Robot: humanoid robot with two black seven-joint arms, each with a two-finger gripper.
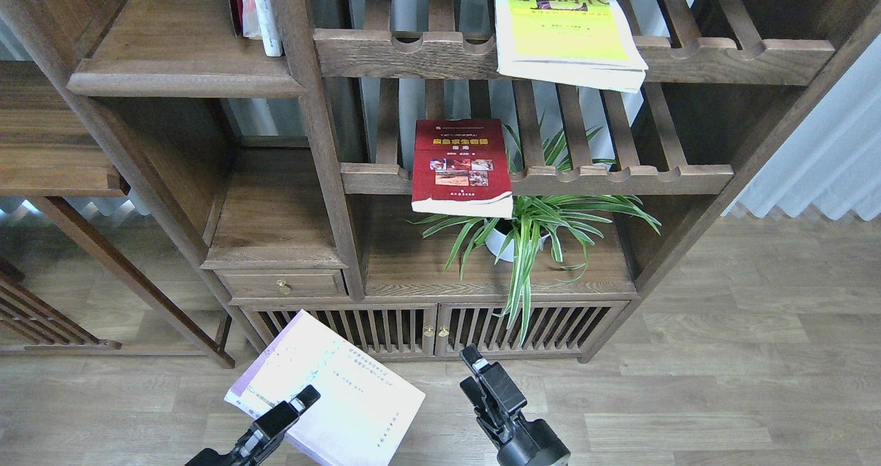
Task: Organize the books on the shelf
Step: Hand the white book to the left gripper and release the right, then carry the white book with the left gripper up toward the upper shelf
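Holding the pale lavender-white book [330, 394] low in front of the cabinet doors [433, 328], left gripper [292, 411] clamped on its near-left edge (cover tilted, faint print across it). Right gripper [482, 376] apart from it, empty; jaws seen edge-on, cannot tell whether parted. Red book [461, 166] lying flat, overhanging the middle slatted rack [619, 177]. Yellow-green book [564, 29] lying on the upper slatted rack [723, 60]. Solid shelf [179, 60] at upper left, bearing only upright books [258, 8].
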